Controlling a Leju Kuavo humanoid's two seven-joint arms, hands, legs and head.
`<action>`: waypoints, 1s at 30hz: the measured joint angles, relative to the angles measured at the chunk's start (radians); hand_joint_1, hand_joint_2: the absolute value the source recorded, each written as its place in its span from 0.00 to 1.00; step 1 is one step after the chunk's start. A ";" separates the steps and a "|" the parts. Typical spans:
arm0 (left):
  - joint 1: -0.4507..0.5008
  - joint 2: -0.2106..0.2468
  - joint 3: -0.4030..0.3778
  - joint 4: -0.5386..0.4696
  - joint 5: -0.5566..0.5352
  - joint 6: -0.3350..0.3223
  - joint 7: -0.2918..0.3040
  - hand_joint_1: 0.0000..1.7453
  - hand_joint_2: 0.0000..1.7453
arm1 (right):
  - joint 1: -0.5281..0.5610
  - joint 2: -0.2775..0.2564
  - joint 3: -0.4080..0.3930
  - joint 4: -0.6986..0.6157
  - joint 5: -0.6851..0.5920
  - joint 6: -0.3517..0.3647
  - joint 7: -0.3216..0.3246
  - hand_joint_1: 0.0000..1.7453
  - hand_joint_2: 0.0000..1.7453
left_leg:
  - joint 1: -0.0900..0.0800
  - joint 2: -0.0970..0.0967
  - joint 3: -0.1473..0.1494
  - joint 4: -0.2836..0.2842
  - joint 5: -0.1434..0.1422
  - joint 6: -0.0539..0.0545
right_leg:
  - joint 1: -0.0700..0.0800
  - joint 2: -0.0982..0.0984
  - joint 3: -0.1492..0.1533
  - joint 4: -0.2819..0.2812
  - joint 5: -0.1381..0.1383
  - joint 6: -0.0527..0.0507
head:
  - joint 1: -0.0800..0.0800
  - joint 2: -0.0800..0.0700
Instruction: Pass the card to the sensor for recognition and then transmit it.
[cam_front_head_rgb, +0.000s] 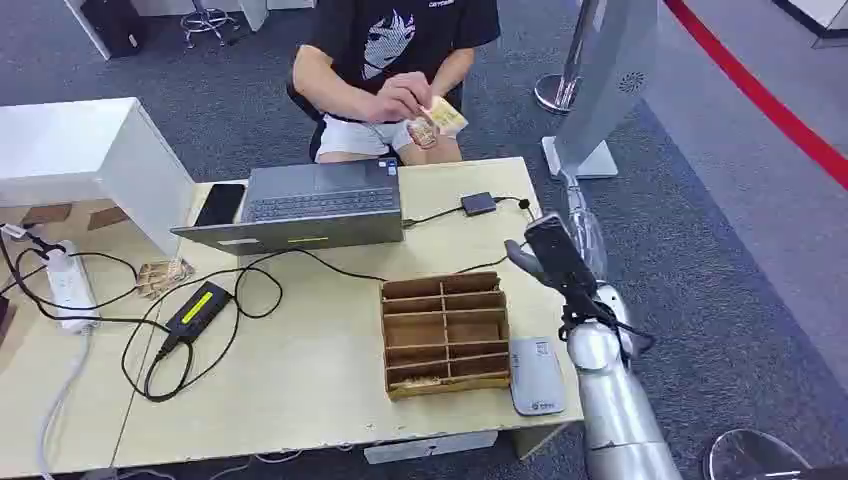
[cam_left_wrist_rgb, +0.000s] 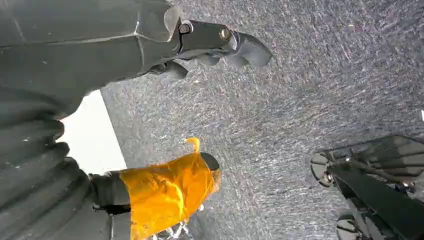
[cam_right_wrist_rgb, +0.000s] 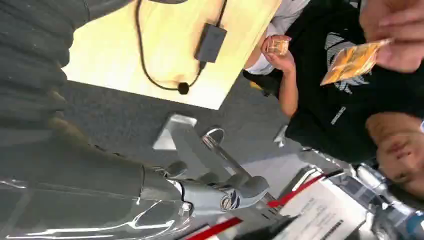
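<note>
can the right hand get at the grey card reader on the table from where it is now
Probably yes. The right hand hovers at the table's right edge with nothing in it, just beyond the grey card reader. Nothing lies between them; the wooden card box sits beside it.

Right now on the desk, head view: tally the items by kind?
Laptop: 1
Phone: 1
Power strip: 1
Power brick: 1
Wooden divider box: 1
Grey card sensor: 1
Small black adapter: 1
White box: 1
Total: 8
</note>
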 joint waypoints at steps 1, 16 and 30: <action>0.000 0.000 0.000 0.000 -0.009 -0.002 -0.001 0.00 1.00 | -0.016 0.000 0.015 0.013 0.027 -0.006 0.007 0.00 1.00 | 0.000 0.000 0.000 0.000 0.000 0.000 | 0.000 0.000 0.000 0.000 0.000 0.000 | 0.000 0.000; -0.017 -0.005 0.000 0.000 -0.141 -0.031 -0.006 0.00 1.00 | -0.249 0.009 0.222 0.225 0.444 -0.115 0.119 0.98 1.00 | 0.000 0.000 0.000 0.000 0.001 0.000 | 0.000 0.000 0.000 0.000 0.001 -0.001 | 0.000 0.000; -0.030 -0.007 0.010 0.000 -0.270 -0.058 -0.011 0.00 1.00 | -0.407 0.032 0.342 0.349 0.762 -0.238 0.148 1.00 1.00 | 0.000 0.000 0.000 0.000 0.001 -0.001 | 0.000 0.000 -0.001 0.001 0.001 -0.001 | 0.000 0.000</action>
